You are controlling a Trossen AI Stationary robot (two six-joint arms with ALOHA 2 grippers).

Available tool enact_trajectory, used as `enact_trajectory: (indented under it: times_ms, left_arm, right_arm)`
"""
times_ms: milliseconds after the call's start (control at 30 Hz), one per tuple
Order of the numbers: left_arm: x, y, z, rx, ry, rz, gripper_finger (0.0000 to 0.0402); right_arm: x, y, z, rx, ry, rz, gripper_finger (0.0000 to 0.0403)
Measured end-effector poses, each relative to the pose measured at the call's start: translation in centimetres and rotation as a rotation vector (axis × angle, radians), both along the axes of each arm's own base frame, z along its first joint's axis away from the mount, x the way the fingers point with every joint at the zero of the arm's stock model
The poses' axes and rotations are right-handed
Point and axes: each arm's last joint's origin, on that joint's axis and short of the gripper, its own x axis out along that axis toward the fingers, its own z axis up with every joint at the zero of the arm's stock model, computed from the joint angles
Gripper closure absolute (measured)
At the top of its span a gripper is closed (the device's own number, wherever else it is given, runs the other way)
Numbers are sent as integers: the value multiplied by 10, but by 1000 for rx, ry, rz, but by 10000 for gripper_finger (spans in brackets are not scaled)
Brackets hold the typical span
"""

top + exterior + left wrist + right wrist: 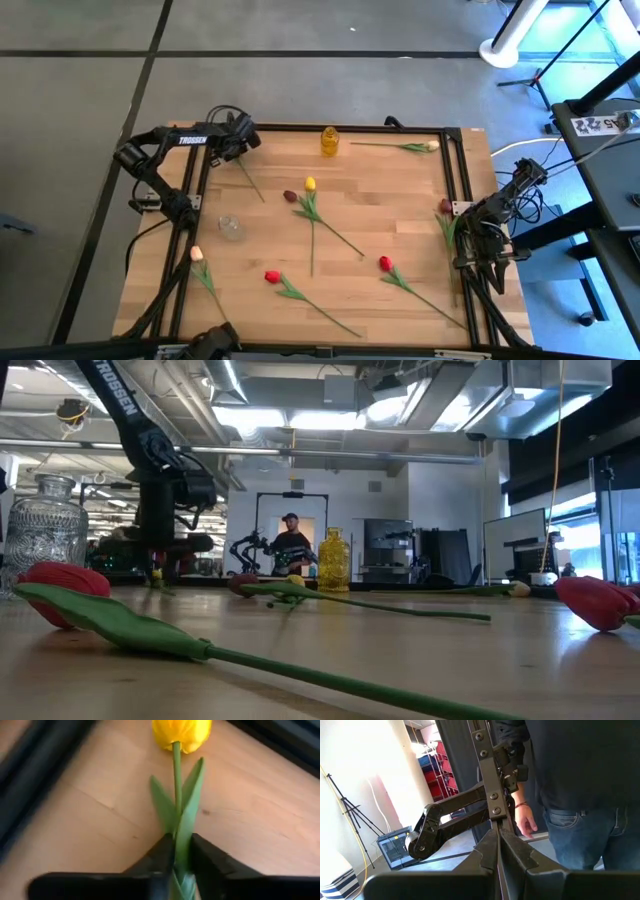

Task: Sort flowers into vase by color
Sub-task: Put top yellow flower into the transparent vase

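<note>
My left gripper (238, 150) (182, 842) stands low at the table's far left corner, shut on a yellow tulip (181, 732). That tulip's head is hidden under the gripper in the high view, and its stem (254, 185) trails toward the table's middle. A second yellow tulip (310, 184), a maroon one (290, 196), two red ones (272, 276) (385, 263), a peach one (196, 254), a cream one (432, 146) and another maroon one (445, 205) lie flat on the wood. My right gripper (488, 262) (497, 832) waits shut off the right edge. My left gripper pinches the yellow tulip's stem and leaf bases (178, 827) between its two fingers, a short way below the head. The fingers come down from above, in the low view (158, 565). The head and the trailing stem look to lie on the table.
A yellow vase (330, 140) (333, 560) stands at the far edge and a clear glass vase (230, 227) (50, 530) near the left side. A dark frame (455, 200) borders the table. A person in jeans (580, 795) stands beyond the near edge.
</note>
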Motion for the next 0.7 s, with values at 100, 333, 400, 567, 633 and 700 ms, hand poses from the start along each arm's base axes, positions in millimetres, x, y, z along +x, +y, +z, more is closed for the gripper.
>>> enact_trajectory:
  times_ms: [100,333,400,567,633,700]
  left_arm:
    - [8,0,2,27,-60,-33,390]
    - [38,-2,42,297,-283,-203,393]
    - [49,-9,63,419,-340,-303,396]
    - [71,-50,127,787,-373,-750,398]
    - [74,-72,150,912,-394,-945,398]
    - [74,-94,167,1000,-436,-1078,399]
  right_arm:
    - [0,0,0,0,0,0,381]
    - [0,0,0,0,0,0,381]
    - [-1,0,0,1,-4,15,381]
    - [-3,-1,3,-5,-18,88,381]
    - [-3,-1,4,-4,-20,87,381]
    - [-3,-1,4,-4,-20,87,381]
